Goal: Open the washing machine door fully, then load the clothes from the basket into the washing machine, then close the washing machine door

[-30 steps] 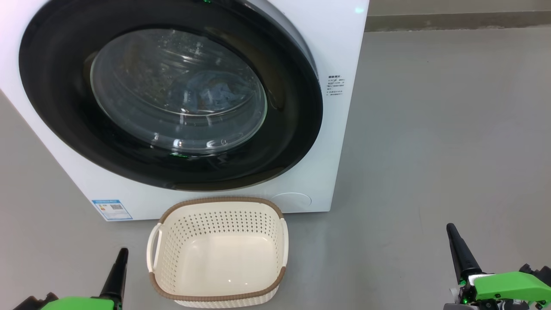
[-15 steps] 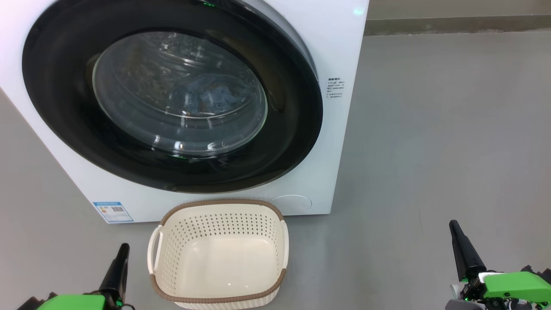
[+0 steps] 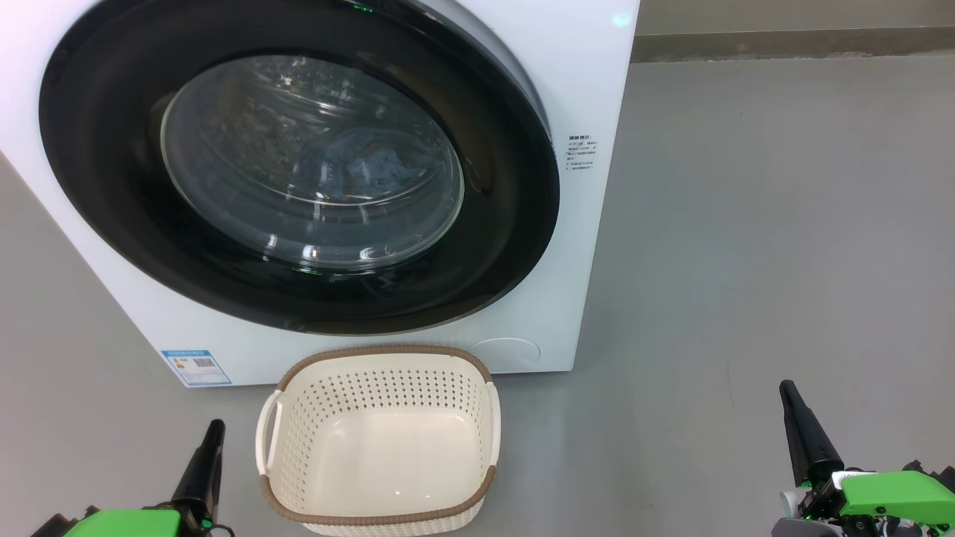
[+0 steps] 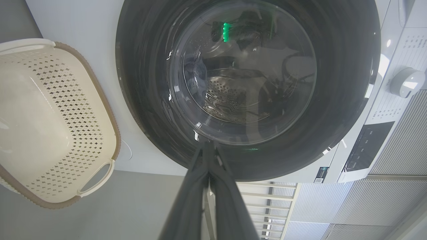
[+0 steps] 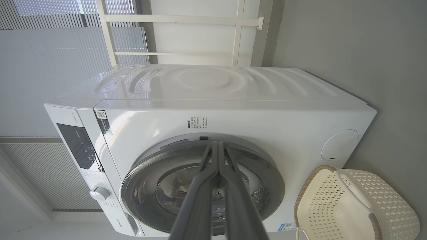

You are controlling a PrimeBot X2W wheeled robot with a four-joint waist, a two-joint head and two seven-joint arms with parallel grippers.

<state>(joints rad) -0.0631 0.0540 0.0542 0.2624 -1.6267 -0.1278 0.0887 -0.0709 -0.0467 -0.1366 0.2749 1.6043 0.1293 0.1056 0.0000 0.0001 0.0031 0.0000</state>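
The washing machine (image 3: 589,74) stands at the upper left of the head view on the grey floor (image 3: 746,224), its front facing the robot and turned a little to the robot's right; the washing machine door (image 3: 298,171) stands slightly ajar, its right side off that front, its black rim ringing the bulging glass; being round, it has no long axis to name. Behind the glass the clothes (image 3: 365,164) show as a dim blue bundle low in the steel drum, and their print is too blurred to make out; the left wrist view catches the same blue fabric (image 4: 195,71) at the side of the drum. The basket (image 3: 380,384) sits upright on the floor just before the machine's lower edge, mouth facing up, its smooth bottom bare in plain sight; its long axis runs from handle to handle across the head view, roughly along the machine's front; a blue label sticker (image 3: 195,365) is on the machine to its left and a round cover (image 3: 506,350) to its right. The left gripper (image 3: 215,429) hangs low beside the basket's left handle, not touching it, fingers pointing toward the machine; the right gripper (image 3: 787,391) hangs well apart to the right over bare floor, pointing likewise; on each, the two dark fingers are pressed together and hold nothing, as both wrist views show.
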